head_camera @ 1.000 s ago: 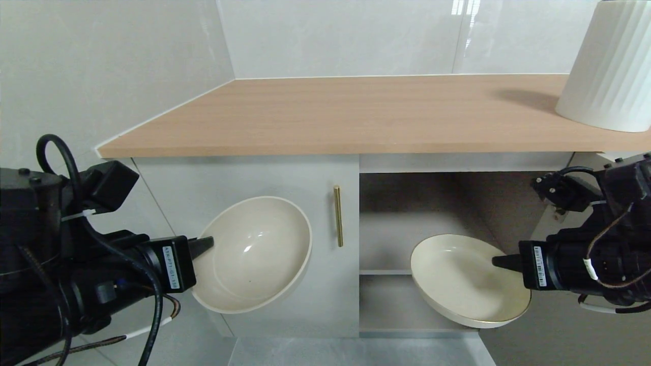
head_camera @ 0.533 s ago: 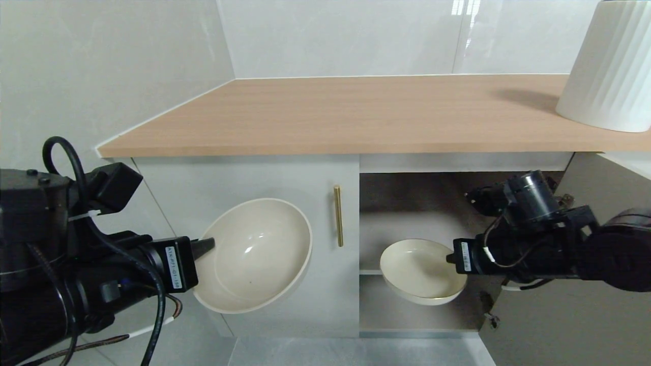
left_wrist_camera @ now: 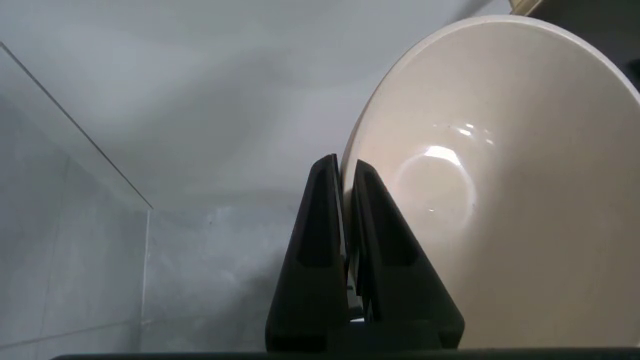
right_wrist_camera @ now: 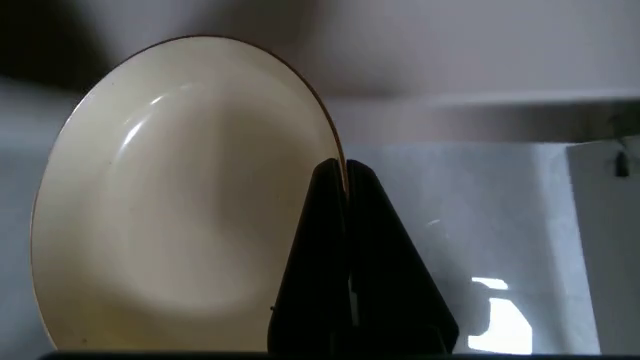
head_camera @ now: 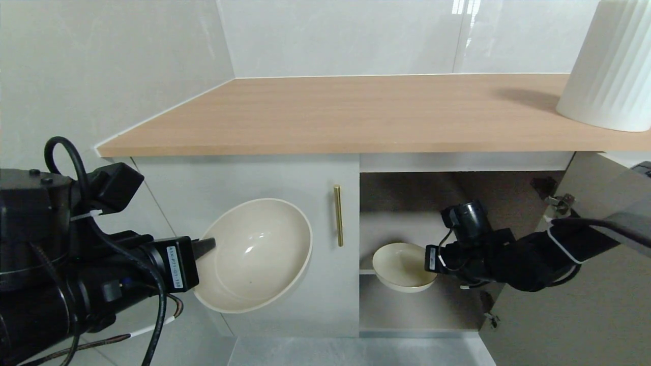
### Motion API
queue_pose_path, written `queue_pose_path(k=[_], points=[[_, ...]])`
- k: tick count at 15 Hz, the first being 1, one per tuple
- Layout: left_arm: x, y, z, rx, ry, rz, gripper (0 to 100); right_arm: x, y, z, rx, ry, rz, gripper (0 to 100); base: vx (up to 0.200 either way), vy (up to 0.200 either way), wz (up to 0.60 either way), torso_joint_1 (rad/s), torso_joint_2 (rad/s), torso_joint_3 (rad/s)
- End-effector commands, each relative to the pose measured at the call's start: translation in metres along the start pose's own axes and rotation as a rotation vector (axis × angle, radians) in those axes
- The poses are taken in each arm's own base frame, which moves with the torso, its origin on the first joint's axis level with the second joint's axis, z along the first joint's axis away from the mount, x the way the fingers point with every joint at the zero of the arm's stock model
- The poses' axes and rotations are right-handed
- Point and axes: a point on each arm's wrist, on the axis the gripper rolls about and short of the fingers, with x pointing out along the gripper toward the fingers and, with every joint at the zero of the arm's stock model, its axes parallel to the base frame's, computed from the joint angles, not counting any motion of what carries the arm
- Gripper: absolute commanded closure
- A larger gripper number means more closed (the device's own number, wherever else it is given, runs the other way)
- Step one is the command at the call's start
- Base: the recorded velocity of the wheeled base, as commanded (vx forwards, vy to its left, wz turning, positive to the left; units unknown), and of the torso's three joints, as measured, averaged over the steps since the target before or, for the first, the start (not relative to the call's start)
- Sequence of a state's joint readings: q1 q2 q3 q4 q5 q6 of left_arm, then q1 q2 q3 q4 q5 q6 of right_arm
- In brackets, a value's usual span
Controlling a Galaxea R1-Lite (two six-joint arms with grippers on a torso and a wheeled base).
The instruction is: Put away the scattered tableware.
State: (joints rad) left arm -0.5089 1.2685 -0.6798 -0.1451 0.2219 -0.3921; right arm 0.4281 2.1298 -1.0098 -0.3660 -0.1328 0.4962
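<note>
Cream bowl (head_camera: 257, 254) and plate (head_camera: 402, 267) rims disappear between clamped jaws.

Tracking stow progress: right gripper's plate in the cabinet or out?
In: gold-rimmed plate, in the right gripper, is within the open cabinet at shelf level.

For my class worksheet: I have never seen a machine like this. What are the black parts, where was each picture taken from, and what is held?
It is a two-armed robot. The wide picture comes from a camera on its head; the two close-ups come from cameras on its wrists. The left gripper pinches the rim of a cream bowl before the closed cabinet door. The right gripper holds a gold-rimmed plate at the shelf of the open cabinet. On the wooden counter stands a white ribbed object.
</note>
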Motion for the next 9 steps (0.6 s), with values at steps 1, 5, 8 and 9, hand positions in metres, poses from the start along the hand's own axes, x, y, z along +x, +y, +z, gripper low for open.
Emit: queue_pose_path(k=[1, 5, 8, 9], points=[[0.001, 0.0, 0.0, 0.0, 0.002, 0.001, 100, 0.029, -0.01, -0.004, 0.02, 0.014, -0.047, 100, 0.0, 0.0, 0.0, 0.0, 0.0, 0.0], [-0.001, 0.0, 0.002, -0.005, -0.01, -0.001, 100, 0.057, -0.017, 0.007, 0.091, -0.036, -0.11, 100, 0.0, 0.0, 0.0, 0.0, 0.0, 0.0], [-0.001, 0.001, 0.002, -0.007, -0.013, 0.006, 100, 0.072, -0.019, 0.01, 0.105, -0.085, -0.183, 100, 0.0, 0.0, 0.0, 0.0, 0.0, 0.0], [-0.001, 0.001, 0.002, -0.006, -0.01, 0.007, 100, 0.076, -0.022, 0.011, 0.109, -0.102, -0.216, 100, 0.0, 0.0, 0.0, 0.0, 0.0, 0.0]])
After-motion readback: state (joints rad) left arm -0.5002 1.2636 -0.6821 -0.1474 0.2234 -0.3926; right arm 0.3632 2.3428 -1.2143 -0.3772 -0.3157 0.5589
